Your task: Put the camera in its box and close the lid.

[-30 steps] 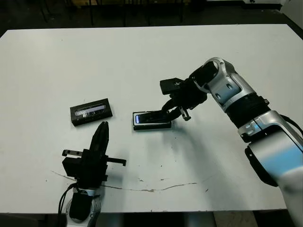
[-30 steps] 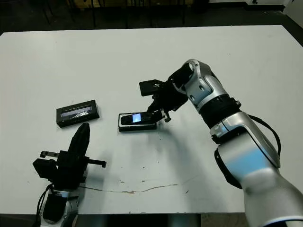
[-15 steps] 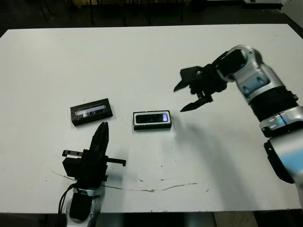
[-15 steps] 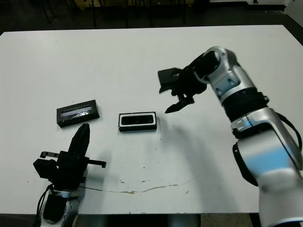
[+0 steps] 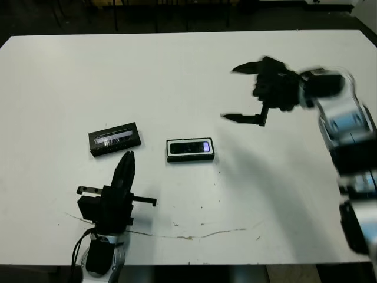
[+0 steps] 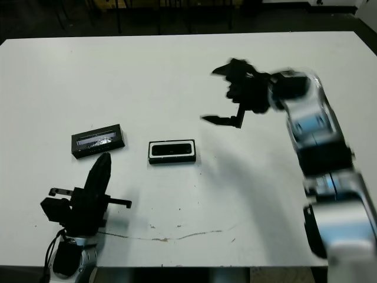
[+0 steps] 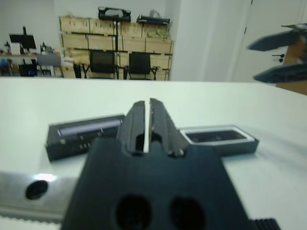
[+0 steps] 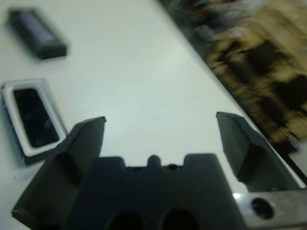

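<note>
Camera [image 5: 189, 148] sits in box [image 5: 171, 158], lid [image 5: 114, 138] well apart to left; right gripper [image 5: 241, 93] wide apart, empty; left gripper [image 7: 147, 125] fingers together; grab lid by long edges, lower flat, square over box

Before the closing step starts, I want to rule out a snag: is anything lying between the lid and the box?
Nothing visible does. The lid lies flat beside the box, which holds the camera, with only bare white table between them. The left claw sits nearer the robot, off that line.
</note>
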Controlling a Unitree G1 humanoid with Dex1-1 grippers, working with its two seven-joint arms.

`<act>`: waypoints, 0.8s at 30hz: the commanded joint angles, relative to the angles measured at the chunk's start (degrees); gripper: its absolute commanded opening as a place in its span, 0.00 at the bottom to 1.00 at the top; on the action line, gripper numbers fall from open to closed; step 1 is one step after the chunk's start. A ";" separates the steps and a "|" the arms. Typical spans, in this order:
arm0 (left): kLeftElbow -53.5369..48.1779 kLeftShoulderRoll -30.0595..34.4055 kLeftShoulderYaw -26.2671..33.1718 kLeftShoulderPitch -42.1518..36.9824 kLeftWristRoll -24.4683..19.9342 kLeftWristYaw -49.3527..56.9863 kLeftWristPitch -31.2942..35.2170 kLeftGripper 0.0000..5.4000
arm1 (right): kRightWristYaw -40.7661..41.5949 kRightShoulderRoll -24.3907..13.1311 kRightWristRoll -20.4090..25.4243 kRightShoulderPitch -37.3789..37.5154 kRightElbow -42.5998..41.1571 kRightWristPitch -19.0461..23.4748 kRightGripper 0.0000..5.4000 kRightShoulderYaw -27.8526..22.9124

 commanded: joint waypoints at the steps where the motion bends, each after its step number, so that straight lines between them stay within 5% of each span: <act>1: -6.69 8.04 5.30 1.36 -4.14 -5.10 5.45 0.00 | -2.88 -0.62 3.76 9.61 -8.17 3.38 0.84 -3.44; 6: -14.42 24.63 18.64 -10.90 -13.81 -15.86 20.57 0.00 | -2.21 -2.55 12.00 20.77 -17.15 4.40 0.67 -9.77; 9: -9.87 36.05 22.35 -22.19 -20.65 -23.35 30.21 0.00 | -3.76 -0.77 17.00 25.30 -20.09 3.19 0.57 -13.21; 11: -1.81 41.07 20.81 -32.20 -21.31 -28.37 34.04 0.00 | -6.03 0.65 19.02 28.65 -23.12 3.18 0.50 -14.24; 14: 11.69 43.87 15.48 -44.05 -16.57 -33.25 34.51 0.00 | -9.20 1.38 19.90 32.70 -27.63 4.19 0.40 -14.24; 19: 34.38 44.29 2.16 -61.48 -1.60 -38.12 33.69 0.00 | -11.33 1.83 20.08 35.54 -30.13 3.28 0.23 -13.21; 24: 57.74 41.01 -8.40 -76.03 9.81 -45.94 26.93 0.00 | -13.79 1.37 20.73 36.74 -33.42 6.46 0.06 -12.22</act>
